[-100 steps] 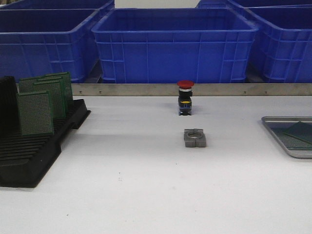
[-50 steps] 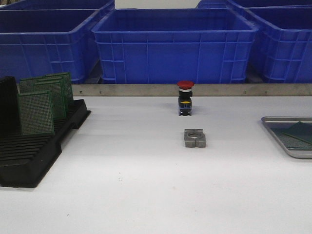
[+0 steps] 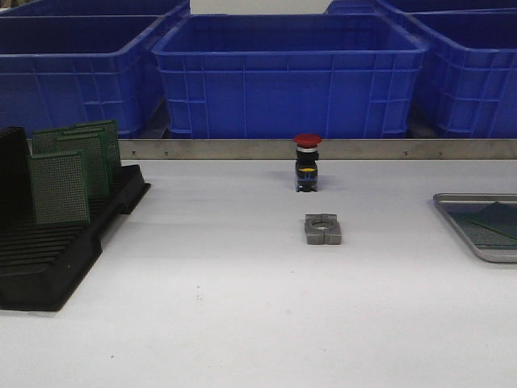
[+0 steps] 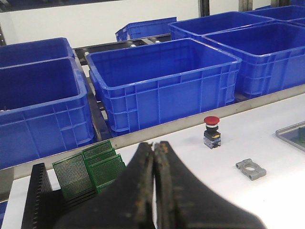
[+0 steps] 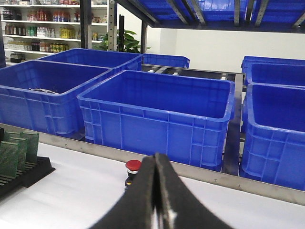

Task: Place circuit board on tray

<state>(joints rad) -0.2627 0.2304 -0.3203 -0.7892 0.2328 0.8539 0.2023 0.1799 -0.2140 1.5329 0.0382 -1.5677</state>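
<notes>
Nothing on the left of the table differs across the last second, nor does the far right.

- Black rack (image 3: 48,259), far left: green circuit boards (image 3: 59,187) stand upright in its slots, same count, same lean. In the left wrist view they sit just ahead of and below the left gripper (image 4: 155,191). Its fingers are pressed together with nothing between them.
- Centre: red push button (image 3: 307,162) and grey clamp block (image 3: 323,229), well ahead of both grippers, unmoved. Blue crates (image 3: 291,73) behind, unmoved.
- Right gripper (image 5: 156,200): fingers pressed together, empty. It is raised, with the button ahead of it. Neither arm shows in the front view.
- Tray (image 3: 477,250), far right, cut by the picture edge: the green board (image 3: 497,222) inside it lies as it did a second ago, nearly flat on the floor. The board's far side is out of frame, so I cannot confirm it is fully inside the rim.

Judgement: one board is delivered and lies still; both grippers are free and clear of the tray. If more boards are to go over, the next step is a reach to the rack by the left gripper, which would have to spread first.
</notes>
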